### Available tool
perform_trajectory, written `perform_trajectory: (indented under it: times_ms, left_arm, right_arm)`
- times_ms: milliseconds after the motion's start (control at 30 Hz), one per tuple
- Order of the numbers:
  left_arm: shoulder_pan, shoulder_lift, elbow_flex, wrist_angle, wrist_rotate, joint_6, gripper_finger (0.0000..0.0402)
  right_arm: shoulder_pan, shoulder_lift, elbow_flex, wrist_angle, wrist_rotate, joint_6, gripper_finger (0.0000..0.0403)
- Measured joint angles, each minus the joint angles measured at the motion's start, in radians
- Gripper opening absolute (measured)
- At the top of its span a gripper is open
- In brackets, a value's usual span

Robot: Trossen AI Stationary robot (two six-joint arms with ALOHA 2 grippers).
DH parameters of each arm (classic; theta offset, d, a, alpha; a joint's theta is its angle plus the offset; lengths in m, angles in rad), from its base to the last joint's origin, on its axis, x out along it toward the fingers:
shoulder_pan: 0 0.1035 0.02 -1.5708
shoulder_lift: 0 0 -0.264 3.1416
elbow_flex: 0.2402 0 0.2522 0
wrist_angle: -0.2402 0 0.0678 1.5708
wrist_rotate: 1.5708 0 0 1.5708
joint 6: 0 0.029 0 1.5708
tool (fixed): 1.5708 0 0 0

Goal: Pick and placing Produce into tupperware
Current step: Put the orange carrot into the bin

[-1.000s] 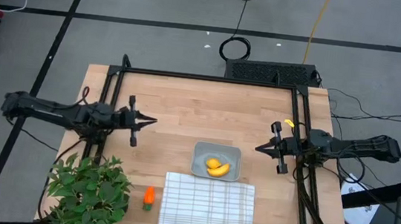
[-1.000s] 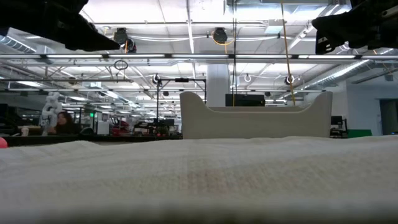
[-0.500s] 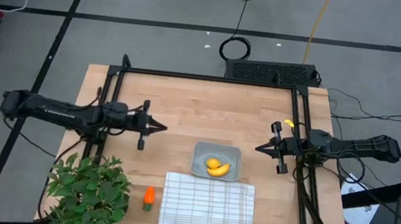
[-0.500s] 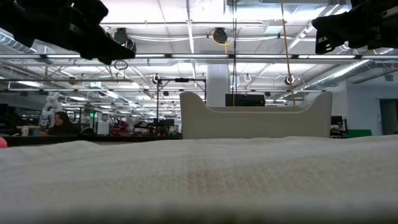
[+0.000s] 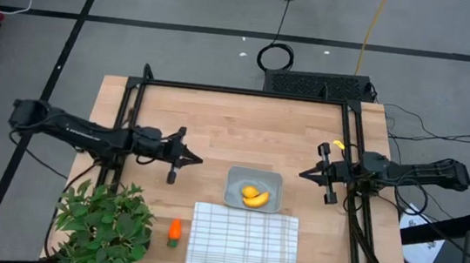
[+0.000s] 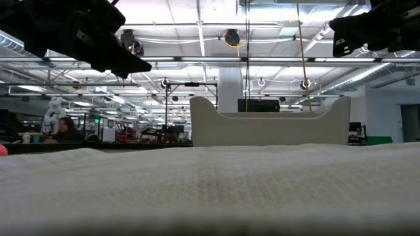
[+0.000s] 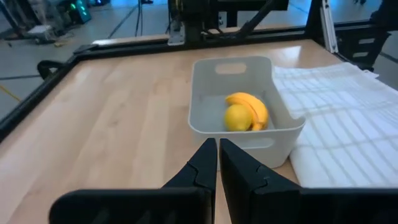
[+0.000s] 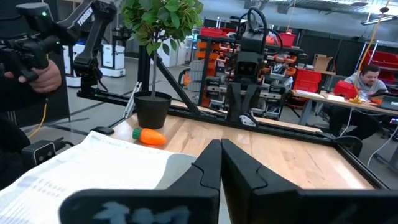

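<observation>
The tupperware sits lower centre of the high view on my worktop, its lower edge touching the white checked cloth. Inside it lie the banana and the lemon, pressed together. The carrot lies outside, at the lower left, between the cloth and the leafy plant.

My left tool hangs left of the tupperware, pointing at it, fingers pressed together and holding nothing. My right tool waits right of the container, its fingers likewise closed and empty.
</observation>
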Motion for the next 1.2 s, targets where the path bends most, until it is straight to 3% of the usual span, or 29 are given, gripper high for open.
perform_trajectory:
  times_ms: [133,400,633,967,1200]
  left_arm:
    - [-0.022,0.068,0.051,-0.036,0.000,-0.020,0.0024]
    - [-0.058,0.207,0.191,-0.295,0.000,-0.001,0.0024]
    - [-0.111,0.247,0.269,-0.436,0.000,-0.013,0.0024]
    - [-0.214,0.247,0.292,-0.464,0.033,-0.012,0.0024]
    - [-0.308,0.247,0.292,-0.473,0.027,0.135,0.0024]
  right_arm:
    - [0.000,0.000,0.000,0.000,0.000,0.000,0.0000]
    - [0.000,0.000,0.000,-0.001,0.000,0.005,0.0000]
    - [0.000,0.000,0.000,-0.001,0.000,0.005,0.0000]
    - [0.000,0.000,0.000,-0.001,0.000,0.005,0.0000]
    - [0.000,0.000,0.000,-0.001,0.000,0.005,0.0000]
